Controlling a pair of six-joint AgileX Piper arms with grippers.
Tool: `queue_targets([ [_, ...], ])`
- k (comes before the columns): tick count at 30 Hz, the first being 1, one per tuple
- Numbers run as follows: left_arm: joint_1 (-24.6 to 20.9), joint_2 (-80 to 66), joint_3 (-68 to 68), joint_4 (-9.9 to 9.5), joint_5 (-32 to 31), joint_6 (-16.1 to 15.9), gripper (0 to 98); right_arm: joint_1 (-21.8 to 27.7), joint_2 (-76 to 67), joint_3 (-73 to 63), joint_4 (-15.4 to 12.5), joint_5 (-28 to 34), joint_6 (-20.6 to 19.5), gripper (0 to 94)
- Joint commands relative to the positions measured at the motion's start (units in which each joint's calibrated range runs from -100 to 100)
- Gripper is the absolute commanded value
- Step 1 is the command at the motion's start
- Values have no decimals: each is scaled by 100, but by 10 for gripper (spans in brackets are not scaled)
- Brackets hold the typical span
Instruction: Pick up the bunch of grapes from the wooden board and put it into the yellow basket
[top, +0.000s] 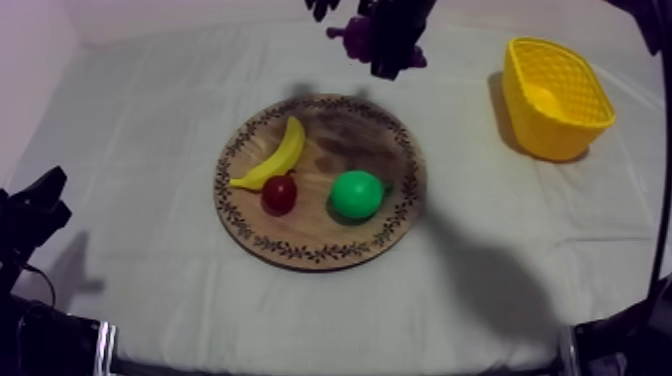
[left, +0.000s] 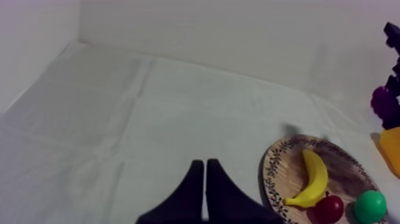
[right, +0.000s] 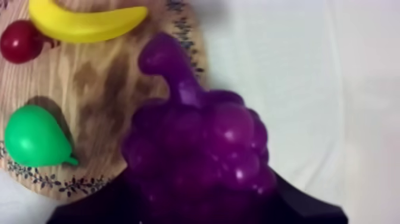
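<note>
The right gripper (top: 390, 48) is clenched around the bunch of grapes (right: 202, 149), its black fingers pressed against the bunch on both sides, the stem pointing away from the fingers. The bunch hangs in the air, clear of the wooden board (top: 330, 228), over the board's far rim and the cloth (top: 150, 140) just beside it. On the board lie a banana (top: 281, 152) near the left rim, a small red fruit (top: 279, 194) touching the banana's lower end, and a green pear (top: 357, 194) just beside the red fruit, toward the right. The yellow basket (top: 545, 135) stands on the cloth at the right side of the table, well apart from the board and from the held bunch; something yellow lies inside it, but I cannot tell what. The left gripper (left: 205, 164) rests low at its own side, its fingers pressed together into a narrow wedge with nothing between them, pointing over bare cloth with the board near.
</note>
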Motion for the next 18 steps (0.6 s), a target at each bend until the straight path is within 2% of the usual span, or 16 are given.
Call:
queue_targets([
  [1, 0, 0, -2, -2, 0, -2, 1, 79, -157, 20, 4, -14, -106, 327],
  [18, 0, 0, -2, -2, 0, -2, 1, 895, -956, 185, 72, -91, -666, 326],
])
